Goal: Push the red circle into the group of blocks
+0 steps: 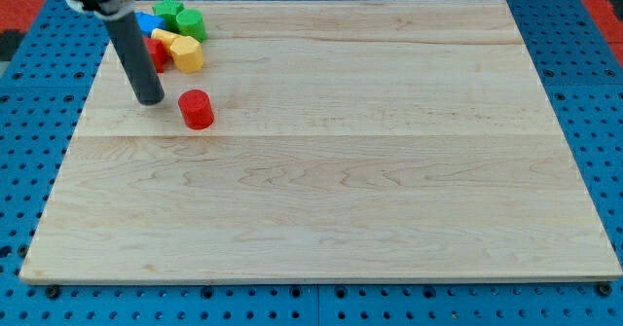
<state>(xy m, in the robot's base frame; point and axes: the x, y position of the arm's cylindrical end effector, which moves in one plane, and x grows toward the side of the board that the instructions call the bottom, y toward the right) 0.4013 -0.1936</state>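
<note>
Nearest the view's bottom, the wooden bench (321, 219) carries nothing, so all the action sits up in its top-left corner. Moving up, the red circle (196, 109) stands by itself on the bench, short of the cluster and not touching any block. Just to its left is my tip (150, 101), close beside the circle but with a sliver of wood showing between them; the rod has no jaws, so it grips nothing and can only shove. Farther up lies the group: a yellow block (185, 54) nearest the circle, a red block (157, 52) partly hidden behind the rod, a blue block (149, 22) and, farthest, a green block (180, 18), all packed together. I judge the task unfinished: the circle remains apart from the group, and the tip sits to its side rather than below it, where a push toward the cluster would need to start.
</note>
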